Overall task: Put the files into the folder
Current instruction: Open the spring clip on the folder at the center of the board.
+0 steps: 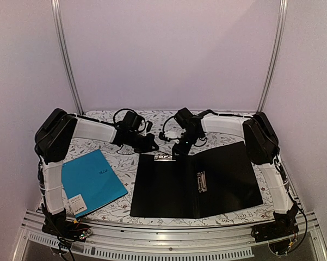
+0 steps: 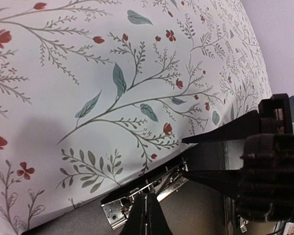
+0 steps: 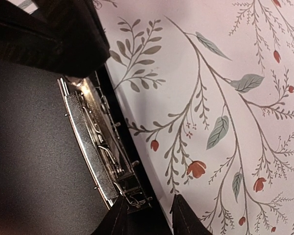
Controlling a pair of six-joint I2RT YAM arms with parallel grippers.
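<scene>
Large flat black plastic folder point(image 1: 168, 190) lies open, centre-right on the floral tablecloth point(image 1: 168, 117), with a silver metal clip point(image 3: 95, 147) at its far edge. It looks light, thin, floppy and slick, so I'd grip an edge or the stiff clip rail. Left gripper point(image 2: 146, 215) is pinched together. Right gripper point(image 3: 149, 215) is slightly apart over that far edge. No white sheets in sight (just 1 teal-blue folder point(image 1: 92, 182), near left).

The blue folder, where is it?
In the top view the blue folder lies flat at the left, between the left arm and the open black folder.
</scene>
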